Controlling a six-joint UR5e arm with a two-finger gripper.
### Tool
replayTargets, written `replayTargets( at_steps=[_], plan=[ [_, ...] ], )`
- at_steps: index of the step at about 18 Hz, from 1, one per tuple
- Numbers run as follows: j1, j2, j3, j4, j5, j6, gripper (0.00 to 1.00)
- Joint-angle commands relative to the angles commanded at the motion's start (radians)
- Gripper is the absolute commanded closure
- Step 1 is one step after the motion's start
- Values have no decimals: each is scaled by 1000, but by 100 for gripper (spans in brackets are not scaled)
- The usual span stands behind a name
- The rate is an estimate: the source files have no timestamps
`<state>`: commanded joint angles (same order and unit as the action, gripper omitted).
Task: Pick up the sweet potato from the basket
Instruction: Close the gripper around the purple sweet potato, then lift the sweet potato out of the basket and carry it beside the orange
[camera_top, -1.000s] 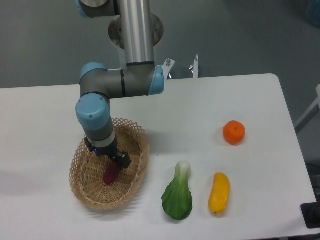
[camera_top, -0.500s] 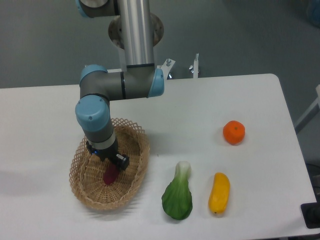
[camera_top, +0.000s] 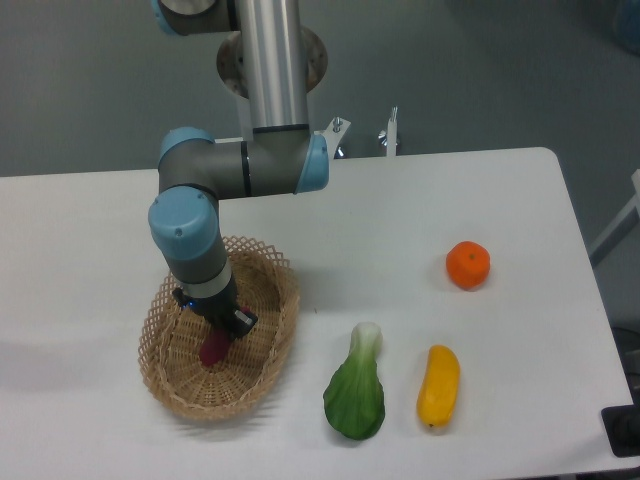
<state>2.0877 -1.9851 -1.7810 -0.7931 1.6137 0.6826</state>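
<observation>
A fixed camera looks down on a white surface (camera_top: 400, 215) with a robot arm (camera_top: 200, 215) reaching in from the back edge. At the left, an oval wicker basket (camera_top: 262, 362) sits near the front of the surface. The arm bends down into it, and the gripper (camera_top: 222, 322) hangs low over the basket's middle. A small purple sweet potato (camera_top: 212, 349) lies inside the basket, its upper end hidden under the jaws and touching them. Whether the jaws are gripping it cannot be told; the arm blocks the view. The basket's lattice rim rings the gripper on all sides. To the right of the basket is a strip of bare surface, then a green leafy vegetable (camera_top: 355, 395), a yellow vegetable (camera_top: 438, 386) just beside it, and an orange fruit (camera_top: 468, 265) farther back, each well apart from the basket.
</observation>
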Motion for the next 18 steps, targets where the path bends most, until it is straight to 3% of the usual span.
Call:
replayTargets(
  at_steps=[6, 11, 16, 18],
  plan=[
    [24, 52, 55, -8, -6, 15, 82],
    [90, 98, 106, -21, -14, 48, 82],
    [219, 156, 118, -32, -125, 123, 82],
    [279, 179, 120, -78, -150, 176, 82]
  ],
)
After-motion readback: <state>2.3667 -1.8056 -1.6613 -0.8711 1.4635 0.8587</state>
